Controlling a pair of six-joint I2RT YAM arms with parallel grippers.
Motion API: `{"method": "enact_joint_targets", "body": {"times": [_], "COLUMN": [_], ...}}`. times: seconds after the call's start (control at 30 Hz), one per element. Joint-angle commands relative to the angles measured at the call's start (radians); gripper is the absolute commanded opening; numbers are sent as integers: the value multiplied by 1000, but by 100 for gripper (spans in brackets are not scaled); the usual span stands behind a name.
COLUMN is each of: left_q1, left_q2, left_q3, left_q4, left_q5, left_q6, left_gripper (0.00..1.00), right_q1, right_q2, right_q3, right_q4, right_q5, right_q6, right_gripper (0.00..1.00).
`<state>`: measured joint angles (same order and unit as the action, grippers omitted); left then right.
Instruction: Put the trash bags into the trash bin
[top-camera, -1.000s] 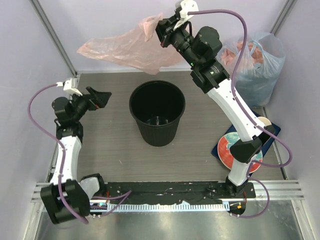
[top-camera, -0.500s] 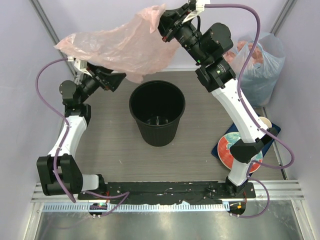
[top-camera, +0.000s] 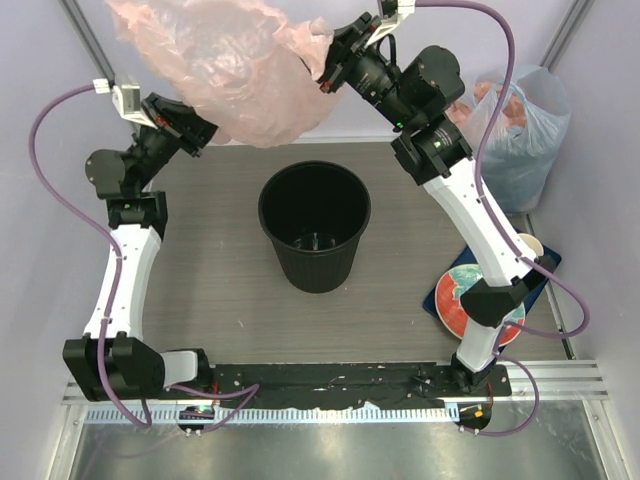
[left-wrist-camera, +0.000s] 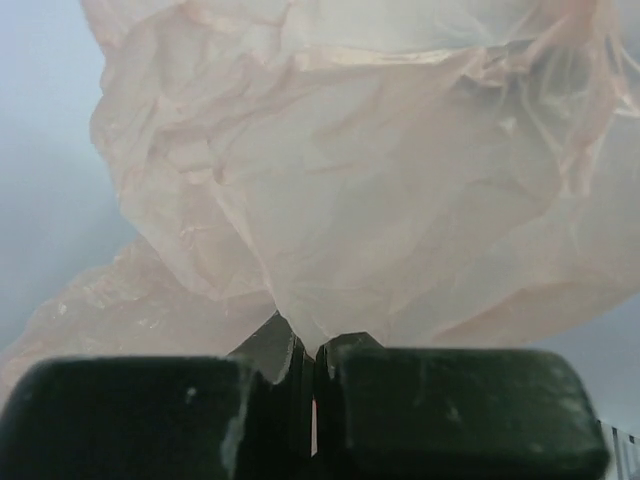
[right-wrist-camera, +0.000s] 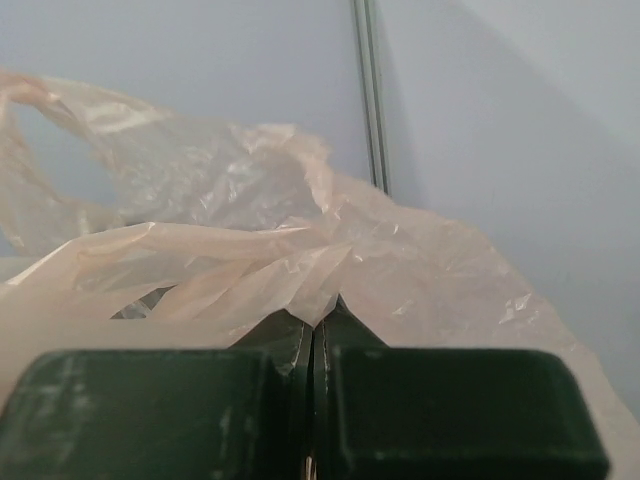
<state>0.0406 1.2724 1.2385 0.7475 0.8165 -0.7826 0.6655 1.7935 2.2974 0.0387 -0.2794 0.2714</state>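
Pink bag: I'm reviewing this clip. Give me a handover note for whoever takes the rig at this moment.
Left gripper: shut on one side of the bag.
Right gripper: shut on the other side.
Bag: held in the air between the two arms, above and behind the bin, not touching it.
Bin: upright mid-table, looks empty.
Done: bag lifted, pinched by both grippers.
Left: bring the bag over the bin, lower it in, release.
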Motion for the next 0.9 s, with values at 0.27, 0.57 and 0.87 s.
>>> {"method": "enact_joint_targets", "body": {"times": [0.27,0.57,0.87], "left_q1": [-105,-258,-439], "left_q2": [-59,-65,-65], "left_q3": [204,160,130], "left_q4": [-255,-416,-663], "left_q5": [76,35,-60], "left_q6": [-72,-38,101], "left_gripper": [0,0,0], "right_q1": [-35,-79,-153], "right_q2": [-321,-488,-548], "right_q3": [-286,-515,-650], "right_q4": [-144,-298,-329], "right_q5": [-35,20,-46], "right_q6": [259,281,345], "right_gripper": [1,1,1]}}
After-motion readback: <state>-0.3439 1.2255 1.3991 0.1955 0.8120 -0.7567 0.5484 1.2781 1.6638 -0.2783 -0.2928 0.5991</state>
